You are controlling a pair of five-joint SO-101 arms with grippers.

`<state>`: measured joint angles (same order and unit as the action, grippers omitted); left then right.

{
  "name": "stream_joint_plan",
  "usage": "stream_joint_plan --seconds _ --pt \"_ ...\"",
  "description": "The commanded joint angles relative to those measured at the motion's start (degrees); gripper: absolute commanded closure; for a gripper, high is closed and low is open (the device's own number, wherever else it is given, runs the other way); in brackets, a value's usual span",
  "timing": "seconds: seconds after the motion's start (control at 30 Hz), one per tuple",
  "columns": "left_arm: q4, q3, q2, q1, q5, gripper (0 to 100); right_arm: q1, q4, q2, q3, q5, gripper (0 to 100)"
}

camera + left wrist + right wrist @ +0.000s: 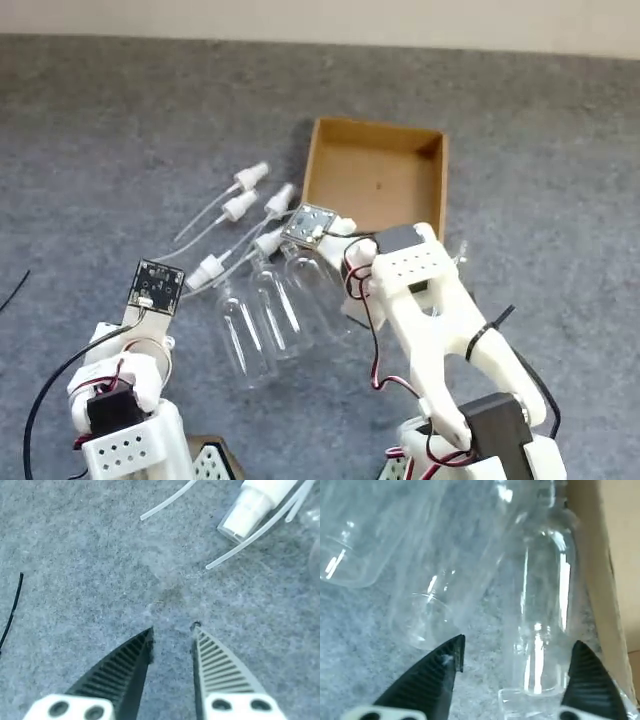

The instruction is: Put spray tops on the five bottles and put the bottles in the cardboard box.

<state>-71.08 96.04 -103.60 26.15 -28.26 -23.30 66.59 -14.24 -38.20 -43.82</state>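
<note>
- Jaws on the right gripper (518,645) stand wide, and a clear bottle (542,605) sits between the 2 tips; I cannot tell whether either tip touches it.
- That bottle lies just beside the outer wall of the cardboard box (610,555).
- On the left gripper (172,629) the jaws are parted by a narrow gap, holding nothing, above the grey carpet (75,555).
- From above I count 3 bottles (280,315) lying side by side on the carpet, between my 2 arms, uncapped.
- 5 spray tops (240,207) lie loose with their thin tubes, left of the box and beyond the bottles.
- 1 spray top (255,502) lies near the left gripper, apart from it.
- At the carpet's left edge lies a black cable (12,290).
</note>
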Motion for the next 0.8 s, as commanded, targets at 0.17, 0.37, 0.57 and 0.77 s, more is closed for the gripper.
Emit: stream_joint_plan --seconds 0.17,0.37,0.57,0.77 --pt "0.79 1.10 -0.04 0.66 -0.44 88 6.64 -0.31 -0.04 -0.75 1.76 72.3" --pt "0.79 1.10 -0.04 0.66 -0.44 88 7.87 -2.51 -0.13 -6.73 -0.09 72.4" --pt "0.79 1.10 -0.04 0.66 -0.44 88 7.60 -7.25 -0.66 -7.43 8.79 72.1" --pt "0.79 1.10 -0.04 0.66 -0.44 88 4.62 -7.25 -0.13 -3.30 8.70 72.4"
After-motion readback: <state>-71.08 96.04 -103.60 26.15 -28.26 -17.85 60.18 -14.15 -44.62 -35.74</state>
